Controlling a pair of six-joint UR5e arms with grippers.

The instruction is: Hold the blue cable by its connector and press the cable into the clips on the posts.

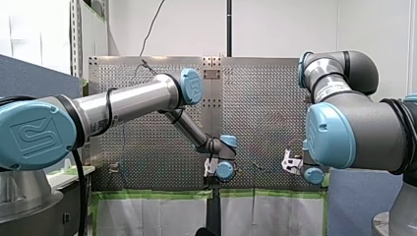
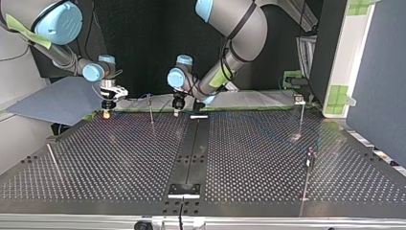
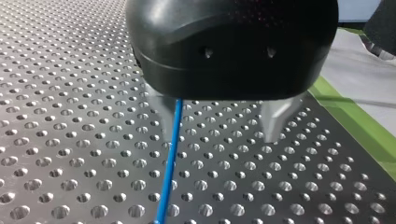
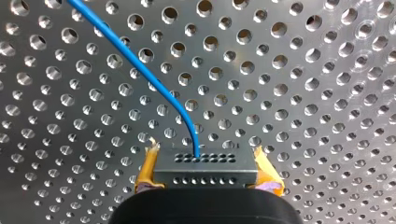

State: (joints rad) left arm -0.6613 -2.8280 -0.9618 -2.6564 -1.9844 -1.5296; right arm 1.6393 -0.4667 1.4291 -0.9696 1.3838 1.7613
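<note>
Perforated bench [image 2: 249, 167] fills the top view, with thin posts [image 2: 151, 111] standing on it, one at upper centre-left. My right jaws are clamped, yellow pads [image 4: 147, 170] pressing both ends of the grey connector [image 4: 205, 165]. My left jaws stand wide apart and grip nothing. The blue cable [image 3: 168, 163] passes between them, just beside one finger. I judge the hold made and no clip filled yet. Next I'd carry the cable to a post's clip and press it in.
</note>
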